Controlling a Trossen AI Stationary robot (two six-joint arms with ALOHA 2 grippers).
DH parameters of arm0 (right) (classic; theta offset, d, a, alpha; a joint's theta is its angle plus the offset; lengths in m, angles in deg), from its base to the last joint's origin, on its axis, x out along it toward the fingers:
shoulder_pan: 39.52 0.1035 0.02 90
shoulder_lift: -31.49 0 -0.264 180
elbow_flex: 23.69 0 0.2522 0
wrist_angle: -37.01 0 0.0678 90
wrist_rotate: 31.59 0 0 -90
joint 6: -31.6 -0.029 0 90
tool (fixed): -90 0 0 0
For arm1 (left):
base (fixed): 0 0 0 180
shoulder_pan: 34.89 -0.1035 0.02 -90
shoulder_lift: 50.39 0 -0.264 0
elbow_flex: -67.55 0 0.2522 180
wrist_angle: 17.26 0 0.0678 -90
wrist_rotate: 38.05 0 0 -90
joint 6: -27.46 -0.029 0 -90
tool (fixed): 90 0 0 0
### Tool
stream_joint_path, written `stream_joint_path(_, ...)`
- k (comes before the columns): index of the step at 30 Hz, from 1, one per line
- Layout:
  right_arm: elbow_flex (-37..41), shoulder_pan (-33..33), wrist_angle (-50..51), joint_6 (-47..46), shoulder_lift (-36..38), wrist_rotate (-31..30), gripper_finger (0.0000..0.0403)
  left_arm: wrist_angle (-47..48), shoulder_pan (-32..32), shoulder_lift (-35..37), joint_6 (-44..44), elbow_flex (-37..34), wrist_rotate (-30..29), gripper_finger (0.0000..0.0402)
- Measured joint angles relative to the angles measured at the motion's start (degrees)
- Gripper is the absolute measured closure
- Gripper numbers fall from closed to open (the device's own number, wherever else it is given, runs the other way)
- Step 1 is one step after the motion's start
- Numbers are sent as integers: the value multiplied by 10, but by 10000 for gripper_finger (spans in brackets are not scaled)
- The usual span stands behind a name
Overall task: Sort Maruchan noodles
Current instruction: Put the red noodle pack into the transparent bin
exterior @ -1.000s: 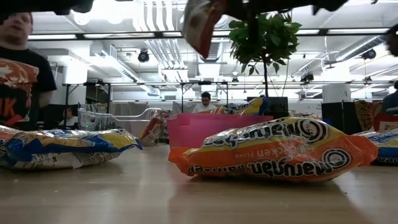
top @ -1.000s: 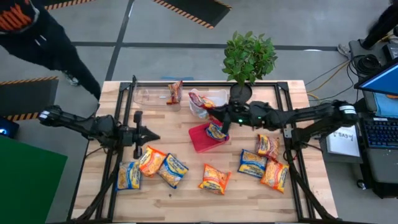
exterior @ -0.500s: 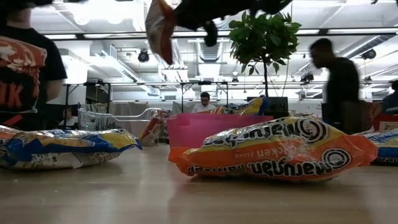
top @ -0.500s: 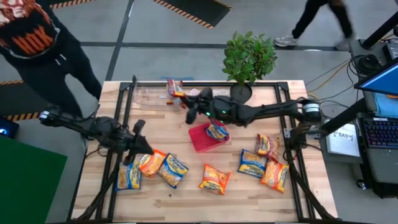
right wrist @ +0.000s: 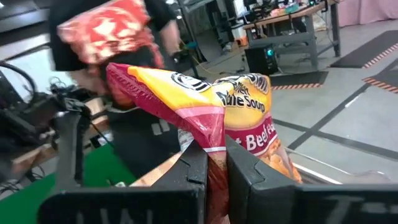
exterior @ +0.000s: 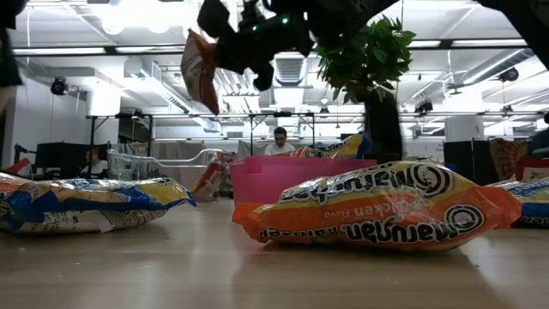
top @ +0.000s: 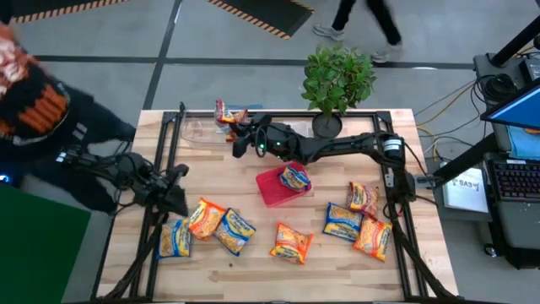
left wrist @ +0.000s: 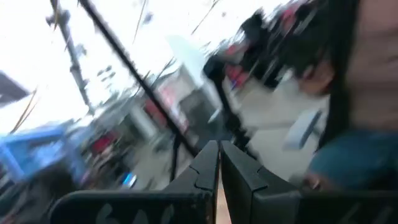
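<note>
Wooden table (top: 253, 262): your right gripper (top: 237, 128), pinched on a reddish-pink Maruchan packet (top: 224, 112), has swung from the red tray (top: 268, 190) to over the clear tray (top: 198, 131); release looks next. Left gripper (top: 179, 192), closed and empty, has drawn back from the orange packet (top: 205, 219).

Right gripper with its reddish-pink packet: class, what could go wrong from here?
1. The right gripper pinches the reddish-pink packet only by one edge, so it may slip out before release.
2. It hangs high over the clear tray, so a drop may miss.
3. A person stands close by the left gripper.
</note>
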Motion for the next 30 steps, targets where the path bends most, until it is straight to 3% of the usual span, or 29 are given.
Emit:
stream_joint_path(3, -11, -4, -1, 0, -17, -1, 390, 20, 1, 9, -9, 0, 61, 402)
stream_joint_path(10, -30, -21, -8, -72, -48, -14, 390, 44, 0, 16, -22, 0, -23, 402)
stream_joint_path(13, -35, -30, -5, -133, -63, -26, 390, 37, 0, 17, -19, 0, -120, 402)
stream_joint_path(22, -100, -33, -3, -297, -151, -24, 390, 25, 0, 12, -2, 0, -540, 402)
stream_joint_path(24, -117, -34, -2, -319, -171, -26, 390, 25, 0, 10, -3, 0, -584, 402)
stream_joint_path(30, -165, -38, 5, -344, -223, -32, 374, 25, 0, 9, -7, 0, -587, 402)
